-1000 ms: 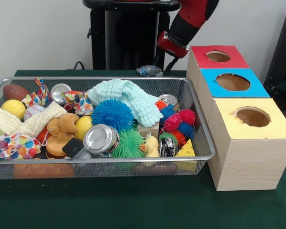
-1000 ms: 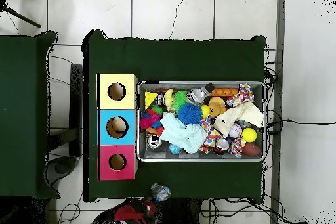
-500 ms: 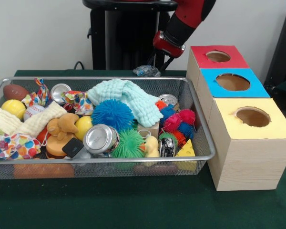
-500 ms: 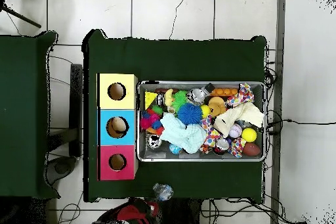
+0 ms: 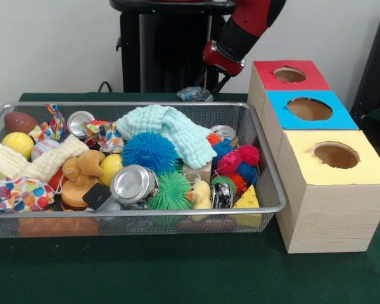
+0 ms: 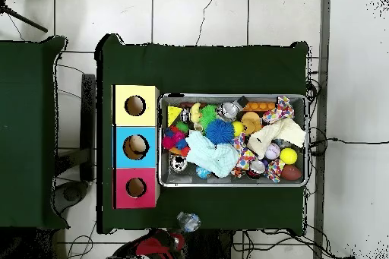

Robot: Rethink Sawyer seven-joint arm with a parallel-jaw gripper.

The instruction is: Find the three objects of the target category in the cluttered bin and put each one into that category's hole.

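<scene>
A wire bin (image 5: 266, 206) crowded with toys is seen on the green surface (image 5: 177, 272). At its left end a brown football (image 5: 19, 121) is partly hidden by patterned cloth. Near the middle, a crushed can (image 5: 133, 183) lies beside a blue spiky ball (image 5: 149, 152). Behind the bin's far rim, the gripper (image 5: 206, 85) is open at a crumpled shiny object (image 5: 194, 94), too small to identify. At the right stand the red (image 5: 289, 75), blue (image 5: 309, 109) and yellow (image 5: 335, 155) holes.
</scene>
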